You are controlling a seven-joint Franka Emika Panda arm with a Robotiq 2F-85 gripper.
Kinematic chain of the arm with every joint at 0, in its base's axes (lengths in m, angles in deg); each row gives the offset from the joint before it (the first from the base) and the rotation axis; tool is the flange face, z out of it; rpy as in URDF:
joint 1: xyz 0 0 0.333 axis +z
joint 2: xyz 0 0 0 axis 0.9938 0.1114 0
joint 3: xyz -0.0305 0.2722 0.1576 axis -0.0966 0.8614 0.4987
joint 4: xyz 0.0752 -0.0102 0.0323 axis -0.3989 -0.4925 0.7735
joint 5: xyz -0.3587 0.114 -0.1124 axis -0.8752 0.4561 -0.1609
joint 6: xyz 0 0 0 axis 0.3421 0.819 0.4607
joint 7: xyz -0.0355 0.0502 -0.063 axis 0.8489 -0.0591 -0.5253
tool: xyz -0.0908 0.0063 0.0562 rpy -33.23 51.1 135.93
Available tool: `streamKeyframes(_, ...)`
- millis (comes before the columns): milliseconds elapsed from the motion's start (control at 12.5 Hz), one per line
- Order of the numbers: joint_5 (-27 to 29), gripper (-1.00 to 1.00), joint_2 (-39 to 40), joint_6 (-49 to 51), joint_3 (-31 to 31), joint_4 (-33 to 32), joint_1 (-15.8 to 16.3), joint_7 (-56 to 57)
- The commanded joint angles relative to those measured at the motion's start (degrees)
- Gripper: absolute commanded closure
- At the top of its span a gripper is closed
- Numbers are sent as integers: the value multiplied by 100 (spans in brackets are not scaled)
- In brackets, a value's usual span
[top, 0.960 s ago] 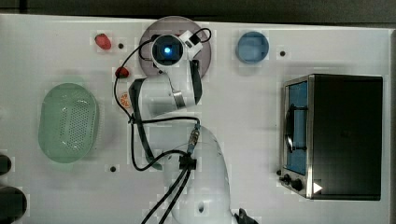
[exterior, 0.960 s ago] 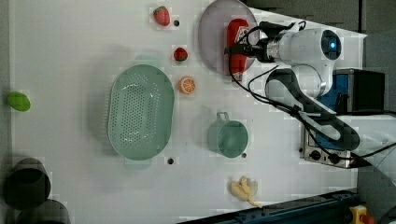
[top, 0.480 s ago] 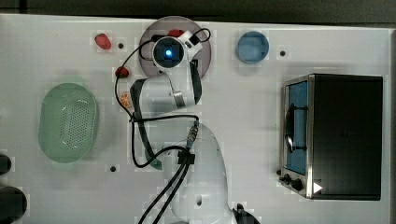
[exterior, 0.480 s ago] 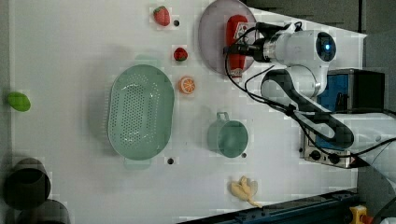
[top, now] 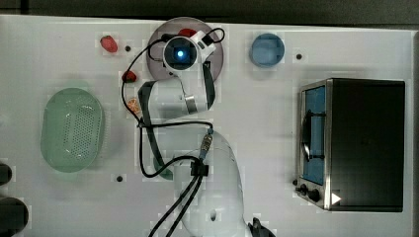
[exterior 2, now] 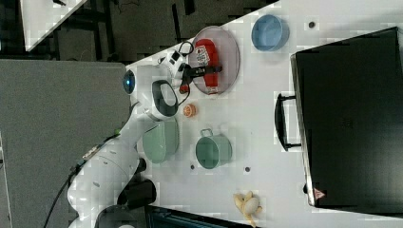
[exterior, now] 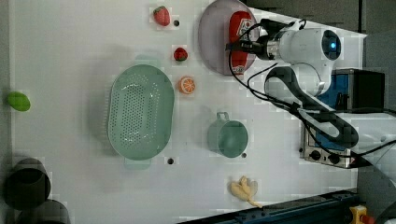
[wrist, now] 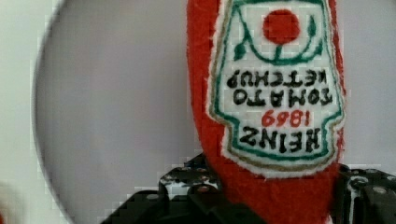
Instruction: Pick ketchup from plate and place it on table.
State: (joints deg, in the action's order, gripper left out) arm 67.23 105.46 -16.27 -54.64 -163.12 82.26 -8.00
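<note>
On the plate (exterior: 212, 42), the end effector (exterior: 239, 45) clamps the ketchup (exterior: 239, 28).

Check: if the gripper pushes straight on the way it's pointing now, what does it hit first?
Likely the plate: the gripper points down, fingers already straddling the ketchup lying on it. Depth left is unclear.

White dotted table (exterior: 70, 56) carries a lilac plate (exterior: 212, 42) at one edge. Beside it lie two strawberries (exterior: 162, 15) and an orange slice (exterior: 187, 85). Green perforated basket (exterior: 140, 112) sits mid-table, green mug (exterior: 228, 137) near it. Blue dish (top: 267, 50) and toaster oven (top: 353, 143) occupy the far end. Banana (exterior: 243, 189) and lime (exterior: 18, 101) lie at opposite edges.
</note>
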Motion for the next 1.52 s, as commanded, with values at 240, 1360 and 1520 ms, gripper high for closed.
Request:
streamKeyframes(240, 245, -24, -1612, 1164, -10, 80, -288, 78)
streamKeyframes(1360, 1086, -24, -4341, 3395, -655, -1962, -683, 52)
streamKeyframes(1520, 1086, -24, -4466, 3101, -756, -2488, -686, 52)
